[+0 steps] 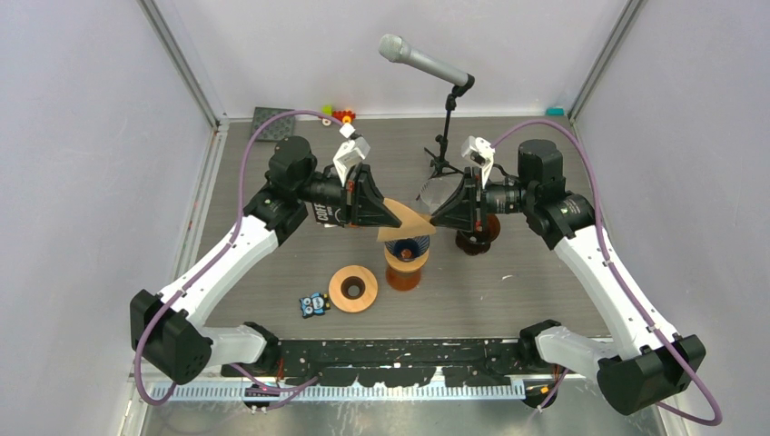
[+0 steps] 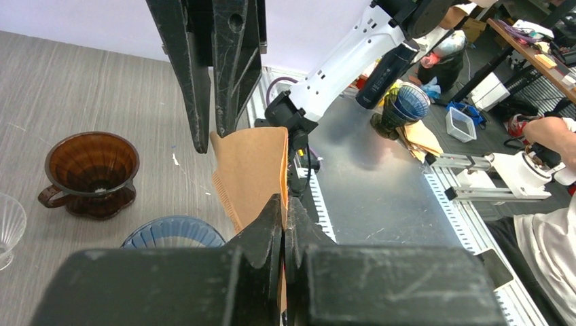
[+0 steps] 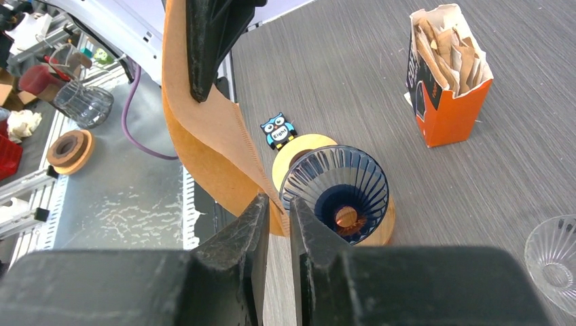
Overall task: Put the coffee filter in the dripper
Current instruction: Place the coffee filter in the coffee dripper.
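Brown coffee filter (image 1: 409, 224) pinched from one side, left gripper clamped on it and right gripper part open around its other side, just above blue dripper (image 1: 408, 247).

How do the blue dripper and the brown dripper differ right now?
The blue dripper sits raised on a wooden stand; the brown dripper stands directly on the table. The brown dripper shows a side handle; none shows on the blue dripper. The blue dripper is nearer the held coffee filter. Both are ribbed, empty cones.
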Tool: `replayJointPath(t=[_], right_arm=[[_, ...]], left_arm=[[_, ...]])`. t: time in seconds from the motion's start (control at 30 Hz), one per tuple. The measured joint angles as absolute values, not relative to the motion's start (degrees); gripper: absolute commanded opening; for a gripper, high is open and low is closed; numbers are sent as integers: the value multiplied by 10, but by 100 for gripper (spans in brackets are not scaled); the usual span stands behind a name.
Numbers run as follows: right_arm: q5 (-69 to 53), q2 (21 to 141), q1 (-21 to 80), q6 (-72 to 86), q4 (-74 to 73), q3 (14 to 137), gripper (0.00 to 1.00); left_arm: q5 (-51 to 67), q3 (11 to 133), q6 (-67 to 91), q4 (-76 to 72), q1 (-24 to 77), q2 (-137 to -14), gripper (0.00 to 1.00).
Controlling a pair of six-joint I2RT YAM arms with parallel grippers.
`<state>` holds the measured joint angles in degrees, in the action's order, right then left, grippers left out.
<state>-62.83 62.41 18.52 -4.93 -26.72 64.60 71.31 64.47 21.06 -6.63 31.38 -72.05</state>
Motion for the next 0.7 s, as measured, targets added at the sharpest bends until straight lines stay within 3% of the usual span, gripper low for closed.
replayJointPath(t=[0.7], right_arm=[[-700,624,192,-72,-283,646,23]], left_arm=[[704,645,211,-66,316,-741,0]])
